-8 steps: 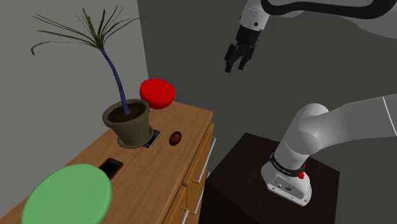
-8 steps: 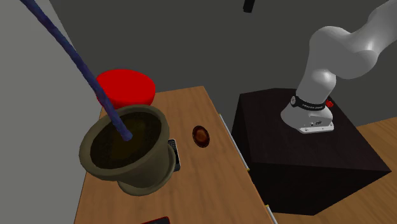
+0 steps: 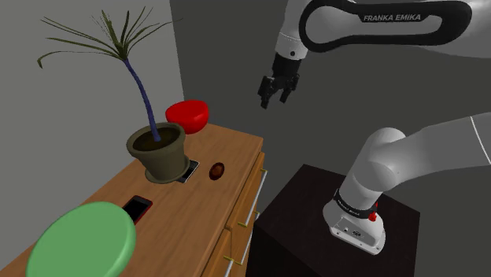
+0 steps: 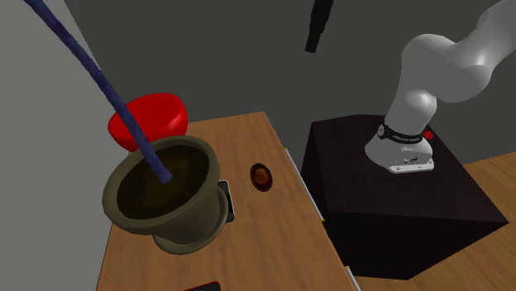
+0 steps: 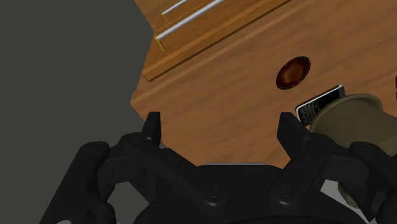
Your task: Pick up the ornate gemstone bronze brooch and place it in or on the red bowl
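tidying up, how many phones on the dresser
2: a red-edged phone near the green disc, and a keypad phone beside the plant pot. Others may be hidden.

Lighting: even, moderate, seemingly from above; dresser top (image 3: 236,149) well lit, far wall (image 3: 228,47) dim, stand (image 3: 291,228) near-black.

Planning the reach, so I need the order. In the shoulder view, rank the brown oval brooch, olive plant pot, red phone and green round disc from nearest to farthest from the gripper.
From the black gripper, held high with jaws open:
1. Brown oval brooch, near the wooden dresser's drawer side.
2. Olive plant pot, mid-dresser.
3. Red phone, further down-left.
4. Green round disc, lower-left corner.
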